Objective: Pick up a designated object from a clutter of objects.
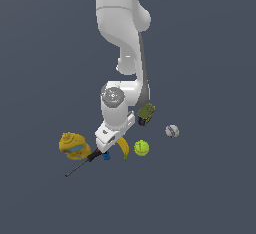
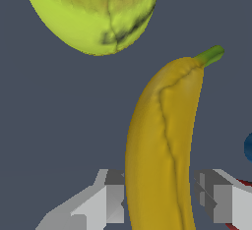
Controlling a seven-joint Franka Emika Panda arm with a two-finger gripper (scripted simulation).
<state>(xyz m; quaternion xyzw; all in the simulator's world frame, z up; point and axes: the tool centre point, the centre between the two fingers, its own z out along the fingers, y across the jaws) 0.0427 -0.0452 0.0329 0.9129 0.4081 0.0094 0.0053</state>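
The banana (image 2: 162, 126) is yellow and curved with a green tip, and lies on the dark floor. In the exterior view the banana (image 1: 124, 150) pokes out from under the white hand. My gripper (image 2: 160, 197) is low over it, with a grey finger (image 2: 115, 197) pressed against one flank and the other finger close against the opposite flank. In the exterior view the gripper (image 1: 114, 145) is visible below the wrist. The yellow-green tennis ball (image 2: 93, 13) lies just past the banana's tip, apart from it.
The tennis ball (image 1: 141, 148) sits beside the banana on the exterior view's right. Around them lie a white baseball (image 1: 172, 131), a green-and-blue can (image 1: 146, 113), a lumpy yellow item (image 1: 73, 144) and a thin black tool (image 1: 80, 166).
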